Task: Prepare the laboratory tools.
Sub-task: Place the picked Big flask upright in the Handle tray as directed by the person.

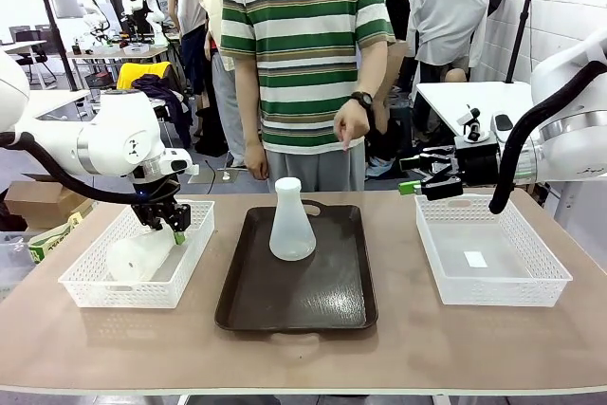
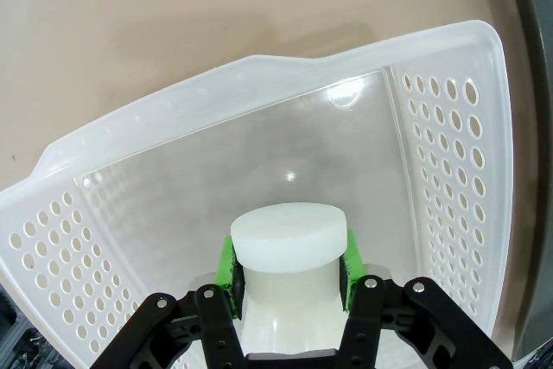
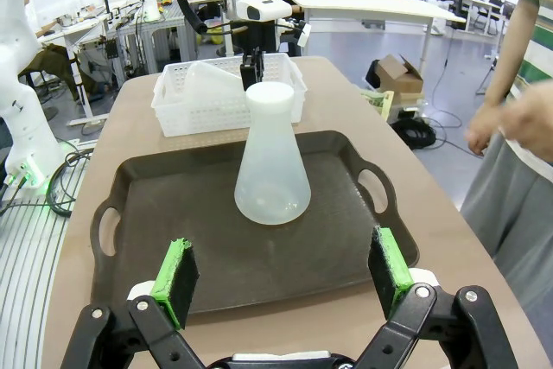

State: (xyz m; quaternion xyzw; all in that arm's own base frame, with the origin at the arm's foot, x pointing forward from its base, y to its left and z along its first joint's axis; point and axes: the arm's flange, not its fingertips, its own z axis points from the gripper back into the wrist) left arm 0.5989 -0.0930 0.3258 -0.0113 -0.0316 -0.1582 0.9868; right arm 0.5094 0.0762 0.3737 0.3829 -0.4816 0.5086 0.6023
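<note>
Flasks first: you have one flask (image 1: 291, 222) upright near the tray's (image 1: 248, 296) far edge at the worktop's (image 1: 398, 348) middle. Your left gripper (image 1: 168, 225) has its fingers clamped on the neck of the second flask (image 2: 289, 257), lying tilted in the left basket (image 1: 85, 289). Your right gripper (image 3: 283, 276) hangs with fingers spread wide, holding nothing, above the right basket's (image 1: 550, 282) far edge.

The flask (image 1: 292, 223) on the tray (image 1: 334, 305) is frosted, translucent white plastic, smooth and matt. The tray is dark brown, lightly glossy. Both baskets (image 1: 81, 284) (image 1: 545, 277) are white perforated plastic. The tabletop (image 1: 398, 353) is matt tan. My gripper (image 2: 289, 272) has black metal fingers with green pads (image 2: 226, 265).
</note>
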